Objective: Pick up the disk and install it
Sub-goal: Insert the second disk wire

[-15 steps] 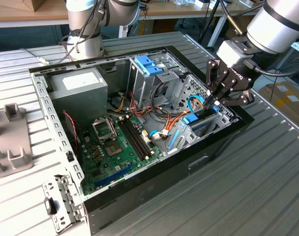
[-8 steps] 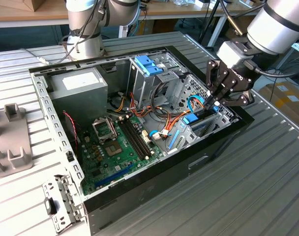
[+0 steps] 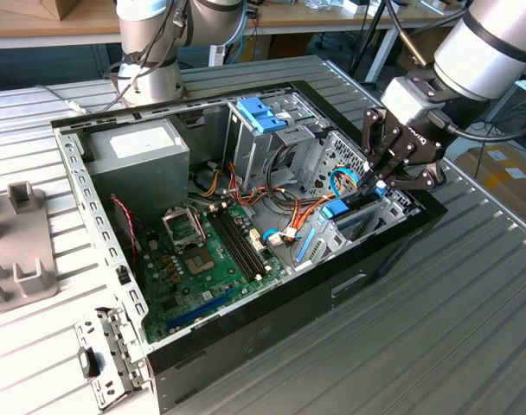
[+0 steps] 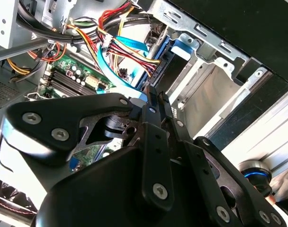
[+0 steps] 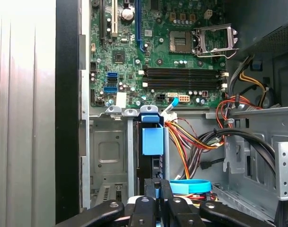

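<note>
Disk (image 5: 152, 142) on edge in drive bay, long axis toward motherboard (image 5: 153, 52), tool (image 5: 157, 187) pinching its end

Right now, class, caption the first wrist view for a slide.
Gripper shut on the disk, held edge-up in the drive bay beside the motherboard.

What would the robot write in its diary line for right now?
gripper: shut on disk | disk: on edge in drive bay of computer case | motherboard: untouched
</note>
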`<state>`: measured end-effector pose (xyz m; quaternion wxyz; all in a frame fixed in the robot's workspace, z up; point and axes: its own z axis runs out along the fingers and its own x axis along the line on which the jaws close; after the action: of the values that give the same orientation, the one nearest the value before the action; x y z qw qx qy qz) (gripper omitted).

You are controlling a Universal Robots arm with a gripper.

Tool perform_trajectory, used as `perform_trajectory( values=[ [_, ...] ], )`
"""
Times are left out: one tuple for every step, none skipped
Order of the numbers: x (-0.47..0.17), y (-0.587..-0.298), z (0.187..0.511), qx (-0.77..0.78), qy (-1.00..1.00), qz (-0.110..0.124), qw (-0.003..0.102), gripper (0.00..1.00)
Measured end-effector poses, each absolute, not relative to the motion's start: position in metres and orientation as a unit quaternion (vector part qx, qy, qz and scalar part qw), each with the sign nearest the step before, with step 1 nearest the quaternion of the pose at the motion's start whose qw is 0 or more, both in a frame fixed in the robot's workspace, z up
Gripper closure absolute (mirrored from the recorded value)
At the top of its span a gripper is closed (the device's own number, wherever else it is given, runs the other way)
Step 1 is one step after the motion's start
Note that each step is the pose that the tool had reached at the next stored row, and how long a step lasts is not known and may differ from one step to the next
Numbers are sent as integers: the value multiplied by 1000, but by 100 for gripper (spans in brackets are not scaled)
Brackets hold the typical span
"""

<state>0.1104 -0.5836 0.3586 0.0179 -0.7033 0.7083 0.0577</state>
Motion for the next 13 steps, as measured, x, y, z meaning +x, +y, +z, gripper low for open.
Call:
perform_trajectory(
  values=[
    [110, -583, 358, -703, 708, 58, 18, 84],
    [110, -583, 357, -703, 708, 58, 18, 84],
    [111, -582, 357, -703, 708, 58, 18, 84],
    [111, -580, 356, -703, 708, 58, 18, 84],
    [111, -579, 356, -703, 708, 58, 18, 84],
    [111, -579, 356, -703, 708, 58, 18, 84],
    [111, -579, 355, -703, 708, 58, 18, 84],
    [112, -579, 355, -703, 708, 58, 18, 84],
    [112, -579, 354, -703, 708, 58, 18, 84],
    [113, -579, 354, -703, 708, 58, 18, 84],
    [113, -579, 353, -703, 708, 58, 18, 84],
    [113, -578, 353, -703, 708, 58, 18, 84],
    [113, -578, 352, -703, 708, 58, 18, 84]
  ],
)
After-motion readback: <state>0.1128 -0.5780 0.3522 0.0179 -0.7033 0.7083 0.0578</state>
